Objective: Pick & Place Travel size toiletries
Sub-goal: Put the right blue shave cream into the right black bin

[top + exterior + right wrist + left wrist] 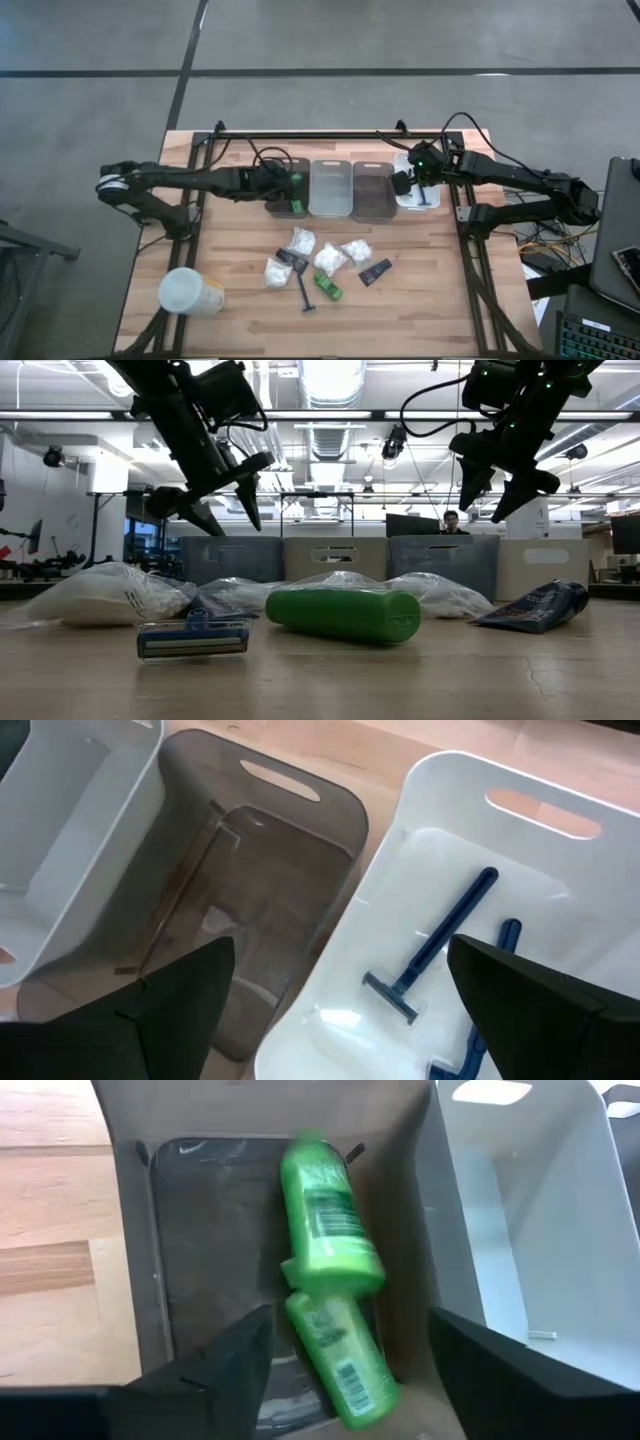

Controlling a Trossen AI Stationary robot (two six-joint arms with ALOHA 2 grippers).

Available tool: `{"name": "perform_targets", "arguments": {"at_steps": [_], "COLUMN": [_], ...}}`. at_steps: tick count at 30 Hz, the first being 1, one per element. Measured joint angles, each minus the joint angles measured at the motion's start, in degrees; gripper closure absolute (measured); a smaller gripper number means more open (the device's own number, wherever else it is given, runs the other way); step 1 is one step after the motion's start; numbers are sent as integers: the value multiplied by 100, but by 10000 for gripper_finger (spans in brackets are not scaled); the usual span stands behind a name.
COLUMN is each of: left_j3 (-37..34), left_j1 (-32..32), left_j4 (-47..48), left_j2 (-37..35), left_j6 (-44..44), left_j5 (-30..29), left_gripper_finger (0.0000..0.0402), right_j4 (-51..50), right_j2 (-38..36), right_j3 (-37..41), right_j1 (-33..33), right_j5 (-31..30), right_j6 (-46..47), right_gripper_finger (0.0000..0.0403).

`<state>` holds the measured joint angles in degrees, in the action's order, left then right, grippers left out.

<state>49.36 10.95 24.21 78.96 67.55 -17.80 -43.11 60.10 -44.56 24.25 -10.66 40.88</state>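
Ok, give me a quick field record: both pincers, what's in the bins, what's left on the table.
left pincer: open, over the leftmost bin
leftmost bin contents: two green bottles
right pincer: open, empty, over the white bin
white bin contents: two blue razors
middle two bins: look empty
loose on table: white packets, green bottle, razor, dark tubes

Two green bottles (330,1250) lie in the grey bin at ten o'clock, one across the other. Two blue razors (435,945) lie in the white bin at two o'clock. At table centre lie white packets (329,258), black tubes (375,271), a razor (304,293) and a green bottle (328,287).
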Motion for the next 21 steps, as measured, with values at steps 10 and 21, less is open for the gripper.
{"name": "perform_targets", "arguments": {"at_steps": [10, 21], "left_j3": [2, 2], "left_j1": [-260, -1794], "left_j4": [-47, 171], "left_j2": [-742, -898], "left_j6": [-1352, -2286], "left_j5": [1486, 2723], "left_gripper_finger": [107, 110], "right_j4": [4, 17], "right_j2": [0, 0], "right_j3": [0, 0], "right_j1": [0, 0], "right_j5": [-42, -44], "right_j6": [-11, 9], "right_gripper_finger": [39, 39]}}
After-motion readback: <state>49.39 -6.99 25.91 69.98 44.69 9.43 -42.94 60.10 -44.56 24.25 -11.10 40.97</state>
